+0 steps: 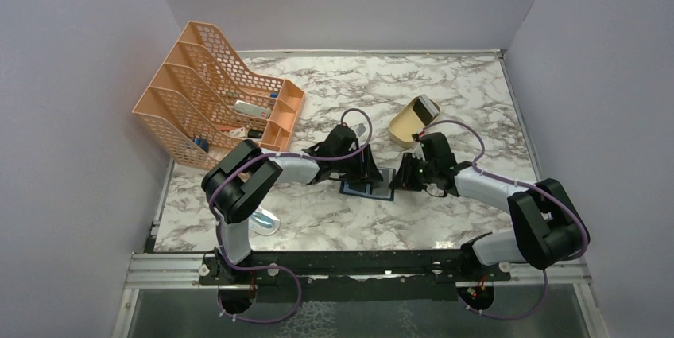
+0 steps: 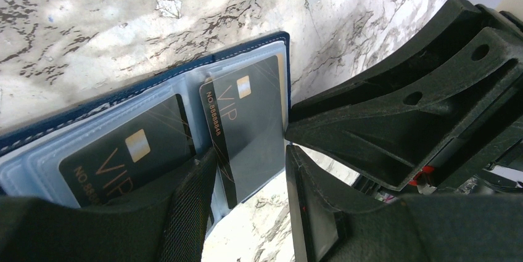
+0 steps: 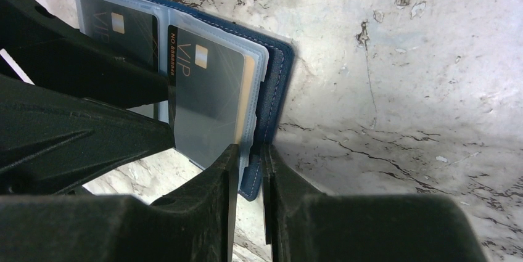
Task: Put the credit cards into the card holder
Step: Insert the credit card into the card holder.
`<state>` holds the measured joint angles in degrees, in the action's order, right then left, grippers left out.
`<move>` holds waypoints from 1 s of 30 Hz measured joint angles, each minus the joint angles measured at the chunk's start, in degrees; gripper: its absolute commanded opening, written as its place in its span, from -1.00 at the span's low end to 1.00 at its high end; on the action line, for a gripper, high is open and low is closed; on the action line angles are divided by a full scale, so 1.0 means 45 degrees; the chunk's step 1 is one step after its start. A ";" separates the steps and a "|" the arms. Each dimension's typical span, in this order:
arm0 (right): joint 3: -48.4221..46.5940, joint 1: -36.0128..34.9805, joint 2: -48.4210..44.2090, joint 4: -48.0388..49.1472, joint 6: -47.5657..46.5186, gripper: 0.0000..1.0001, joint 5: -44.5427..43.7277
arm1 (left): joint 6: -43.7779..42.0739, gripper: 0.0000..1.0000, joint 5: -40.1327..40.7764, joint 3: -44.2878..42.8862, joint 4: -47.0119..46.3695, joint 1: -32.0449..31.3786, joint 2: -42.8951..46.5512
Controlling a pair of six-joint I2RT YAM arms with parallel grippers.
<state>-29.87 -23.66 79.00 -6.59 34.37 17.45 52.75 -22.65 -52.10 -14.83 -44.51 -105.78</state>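
Spanning the whole cell, the marble table [image 1: 445, 223] carries an orange file rack [image 1: 214, 103] at far left and a tan tray [image 1: 404, 125] behind centre. Both arms reach inward and meet over the card holder [image 1: 367, 189], which lies open and flat at mid-table. One dark card [image 2: 132, 151] is fully seated in the clear pocket nearer the left arm. A second dark card [image 2: 253, 120] sits in the pocket nearer the right arm, with a narrow strip [image 2: 216, 139] of its long edge proud of the sleeve mouth at the fold. The right gripper [image 3: 250, 157] has its jaws nearly together with the holder's outer edge in the gap, opening and not clamping it. The left gripper [image 2: 250, 163] stands half spread astride the second card; whether its pads bear on anything cannot be determined. Hazards: an off-square push on the proud strip is likely to jam a corner against the sleeve seam or buckle the card. If the anchor pinch slips, the holder will probably slide instead of accepting the card. The opposing fingertips almost touch, so a careless stroke risks collision. Clearance: bare marble surrounds the holder, with rack, tray and table edges well apart; the only tight zone lies between the grippers themselves.
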 measured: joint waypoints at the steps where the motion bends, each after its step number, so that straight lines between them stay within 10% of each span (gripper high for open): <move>1: -0.0044 0.0000 0.0029 -0.0005 -0.0039 -0.52 0.0005 | -0.0039 -0.01 0.0049 -0.0010 0.0000 -0.0024 0.0000; 30: -0.1554 -0.0219 -0.1287 -0.2147 -0.0316 -0.57 -0.0563 | -0.1088 0.31 0.1394 -0.0534 0.3191 0.0549 0.1583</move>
<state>-36.86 -24.64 73.21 -16.25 32.95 14.92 47.86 -16.38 -54.50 -0.47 -42.04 -98.65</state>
